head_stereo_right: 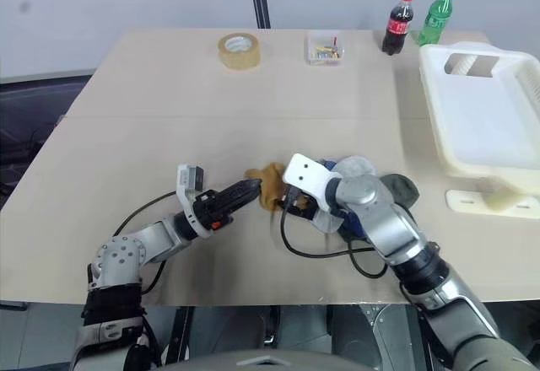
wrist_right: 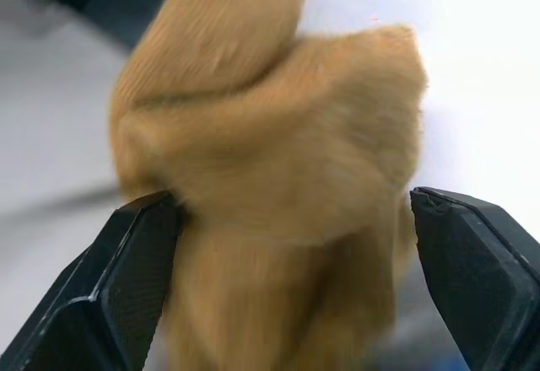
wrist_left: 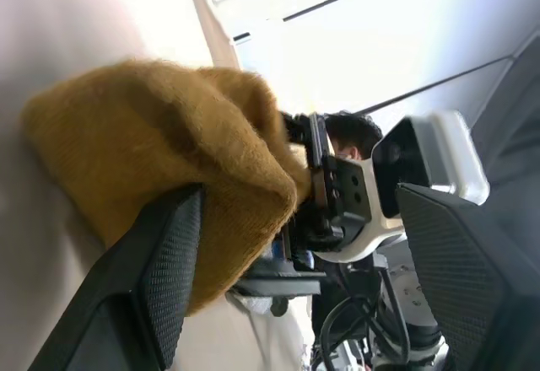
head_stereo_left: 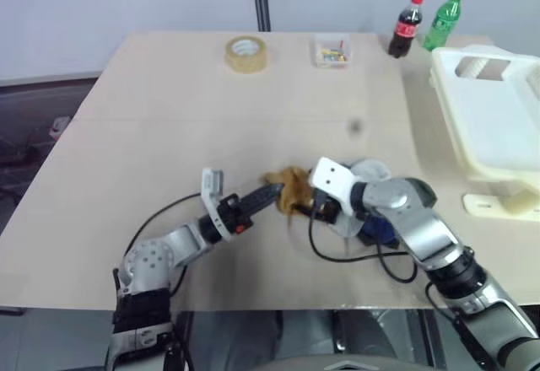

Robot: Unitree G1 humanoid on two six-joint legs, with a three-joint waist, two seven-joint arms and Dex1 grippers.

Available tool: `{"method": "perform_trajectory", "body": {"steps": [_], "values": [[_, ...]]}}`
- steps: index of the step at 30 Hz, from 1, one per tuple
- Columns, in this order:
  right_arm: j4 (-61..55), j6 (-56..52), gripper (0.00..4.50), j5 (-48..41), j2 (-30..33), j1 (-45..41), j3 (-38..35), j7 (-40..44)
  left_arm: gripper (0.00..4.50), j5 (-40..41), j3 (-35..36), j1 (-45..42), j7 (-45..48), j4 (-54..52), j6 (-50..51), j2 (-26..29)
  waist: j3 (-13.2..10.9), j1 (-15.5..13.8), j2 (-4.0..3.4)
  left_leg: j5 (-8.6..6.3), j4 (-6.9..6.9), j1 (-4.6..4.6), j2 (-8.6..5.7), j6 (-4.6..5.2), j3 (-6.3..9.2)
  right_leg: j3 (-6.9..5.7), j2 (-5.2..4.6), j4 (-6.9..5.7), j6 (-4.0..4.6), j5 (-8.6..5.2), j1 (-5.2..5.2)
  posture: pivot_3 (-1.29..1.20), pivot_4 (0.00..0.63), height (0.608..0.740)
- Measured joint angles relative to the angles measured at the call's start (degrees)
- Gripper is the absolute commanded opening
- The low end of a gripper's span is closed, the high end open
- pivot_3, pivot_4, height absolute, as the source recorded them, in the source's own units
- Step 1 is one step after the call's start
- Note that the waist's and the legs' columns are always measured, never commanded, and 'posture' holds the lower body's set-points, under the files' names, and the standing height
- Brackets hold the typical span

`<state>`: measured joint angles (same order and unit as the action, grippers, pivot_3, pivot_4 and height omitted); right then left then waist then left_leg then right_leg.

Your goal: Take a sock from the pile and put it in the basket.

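Worktop (head_stereo_left: 169, 135): beige, pile (head_stereo_left: 359, 207) near front edge.
Jaws: both sets apart, flanking sock (head_stereo_left: 291, 187).
Advice: one set to be closed squarely before lifting.

Wide bare table (head_stereo_left: 169, 135) btwn the grippers and the far edge: free passage. Tape roll (head_stereo_left: 245, 54), small clear box (head_stereo_left: 332, 51) and two bottles (head_stereo_left: 426, 21) line the far edge. Basket (head_stereo_left: 498, 147) at far right, interior open; bare tabletop btwn it and pile (head_stereo_right: 371, 187).
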<state>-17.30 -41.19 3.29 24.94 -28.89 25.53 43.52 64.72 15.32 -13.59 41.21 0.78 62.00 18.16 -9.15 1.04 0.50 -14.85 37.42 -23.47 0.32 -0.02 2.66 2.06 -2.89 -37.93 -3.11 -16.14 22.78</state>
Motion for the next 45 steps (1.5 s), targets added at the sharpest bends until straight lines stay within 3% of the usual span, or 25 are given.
{"method": "perform_trajectory", "body": {"steps": [8,14,17,22,28,39,45], "values": [[-3.6,-5.7,4.5,-3.6,1.6,2.0,-2.5,0.4,3.83,-0.8,-2.0,-2.6,2.9,1.2,-1.1,-0.1,0.0,-0.2,0.01,0.04,0.05,-0.2,-0.02,-0.04,0.2,-0.24,0.1,0.02,0.0,0.0,0.02,0.0,0.15,0.74],[-6.5,-12.3,4.5,-10.2,5.9,2.7,-13.4,1.1,3.83,-2.5,-4.7,-5.4,6.0,3.1,-1.1,-0.4,0.0,-0.4,0.04,0.05,0.17,-0.25,-0.11,-0.01,0.32,-0.39,0.09,-0.02,0.0,0.0,-0.02,0.0,0.15,0.74],[-5.8,-15.7,4.5,-12.9,4.3,1.9,-18.5,-0.5,3.83,-4.1,-6.6,-6.9,7.2,4.7,-1.2,-0.4,0.0,-0.2,0.03,0.08,0.17,-0.23,-0.15,-0.05,0.35,-0.42,0.17,-0.06,0.0,0.0,-0.02,0.0,0.15,0.74],[-4.0,-25.7,4.5,-19.4,-4.9,-2.8,-27.1,-6.0,3.83,-7.6,-10.0,-8.2,10.2,7.0,-1.5,-0.4,-0.1,0.1,0.0,0.14,0.14,-0.23,-0.12,-0.14,0.39,-0.42,0.27,-0.12,0.02,0.0,0.01,0.0,0.15,0.74],[-2.8,-29.0,4.5,-22.7,-9.4,-3.7,-25.3,-9.0,3.83,-9.1,-10.3,-8.5,11.2,7.6,-1.8,-0.5,-0.1,-0.1,0.0,0.16,0.16,-0.24,-0.15,-0.11,0.36,-0.4,0.18,-0.12,0.01,0.0,0.0,0.0,0.15,0.74],[8.2,-22.2,4.5,-22.0,-9.0,-7.6,-15.7,-8.6,3.83,-10.3,-10.3,-8.5,11.4,7.7,-2.3,-1.3,-0.1,0.0,-0.02,0.21,0.19,-0.22,-0.18,-0.12,0.37,-0.42,0.21,-0.21,0.01,0.0,0.01,0.0,0.15,0.74],[11.8,-22.0,4.5,-21.9,-9.1,-8.6,-15.9,-10.0,3.83,-10.5,-10.2,-8.2,11.5,7.3,-2.4,-1.3,-0.1,0.0,-0.02,0.21,0.22,-0.23,-0.17,-0.13,0.38,-0.42,0.2,-0.24,0.01,0.0,0.01,0.0,0.15,0.74]]}}
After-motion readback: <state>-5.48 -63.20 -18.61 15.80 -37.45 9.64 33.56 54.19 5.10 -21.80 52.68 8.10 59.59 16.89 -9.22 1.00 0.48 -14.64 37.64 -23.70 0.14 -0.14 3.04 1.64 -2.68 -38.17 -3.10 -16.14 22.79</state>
